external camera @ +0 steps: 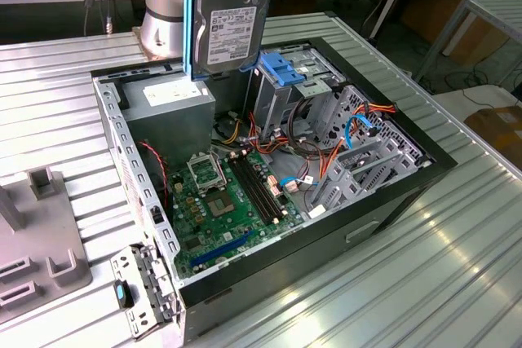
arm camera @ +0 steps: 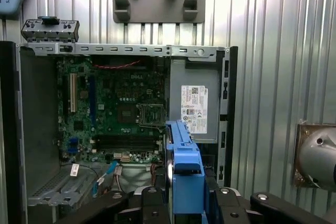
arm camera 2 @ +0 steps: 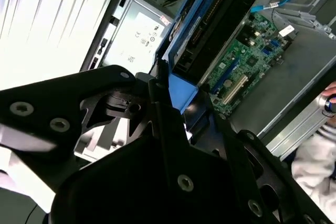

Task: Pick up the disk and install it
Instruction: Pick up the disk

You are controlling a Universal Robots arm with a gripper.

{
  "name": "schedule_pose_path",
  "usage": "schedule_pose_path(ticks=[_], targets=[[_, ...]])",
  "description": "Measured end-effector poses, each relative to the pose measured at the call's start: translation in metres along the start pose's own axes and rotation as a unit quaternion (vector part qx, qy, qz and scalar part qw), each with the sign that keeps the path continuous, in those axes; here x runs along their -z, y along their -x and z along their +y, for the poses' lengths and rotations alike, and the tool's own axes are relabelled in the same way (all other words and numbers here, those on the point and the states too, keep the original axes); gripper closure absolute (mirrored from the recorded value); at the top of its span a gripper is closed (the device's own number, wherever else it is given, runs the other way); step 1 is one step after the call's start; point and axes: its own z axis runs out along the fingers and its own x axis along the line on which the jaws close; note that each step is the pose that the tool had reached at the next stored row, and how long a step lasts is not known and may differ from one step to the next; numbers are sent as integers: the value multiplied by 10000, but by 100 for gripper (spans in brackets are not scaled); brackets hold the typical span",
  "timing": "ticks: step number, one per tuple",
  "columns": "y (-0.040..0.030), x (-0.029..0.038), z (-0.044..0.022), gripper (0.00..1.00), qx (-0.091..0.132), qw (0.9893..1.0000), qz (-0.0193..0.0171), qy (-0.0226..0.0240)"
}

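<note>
Labels: the disk (external camera: 231,14) wears a white label with black print, too fine to make out from here. The grey power-supply box (external camera: 167,116) has a white label as well.
Jaws: in the first wrist view the gripper (arm camera: 184,205) has its black jaws pinched onto the disk, one on either side of the blue caddy.
Disk: held on edge in the air, label outward, over the open computer case (external camera: 326,246). It is above the power-supply box and to the exterior view's left of the drive cage (external camera: 285,99).
Around: a blue latch (external camera: 281,67) tops the cage. The green motherboard (external camera: 220,201) lies bare, and orange and blue cables (external camera: 352,128) run beside the cage.
Table: ribbed metal table (external camera: 457,275), with a grey fixture plate (external camera: 37,238) at the exterior view's left.
Bystander: a pale sleeve (arm camera 2: 315,163) in the second wrist view.
</note>
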Motion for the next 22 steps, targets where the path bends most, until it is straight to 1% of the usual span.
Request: schedule_pose_path(ticks=[1,4,5,7,8,10,11,14,16,18,19,20,22], targets=[[0,0,0,63,0,10000,0,0],[-2,-5,-86,63,0,10000,0,0],[-4,-9,-144,63,1,10000,0,0],[-6,-14,-221,63,0,10000,0,0],[-7,-18,-295,63,0,10000,0,0],[-13,-35,-571,63,0,10000,-1,0],[-15,-38,-627,63,0,10000,0,0],[-17,-45,-750,63,0,10000,0,0],[-21,-54,-880,63,0,10000,0,0],[-23,-60,-981,63,0,10000,0,0],[-26,-67,-1105,63,0,10000,0,0],[-26,-69,-1149,63,1,10000,1,0],[-29,-73,-1190,63,0,10000,0,0]])
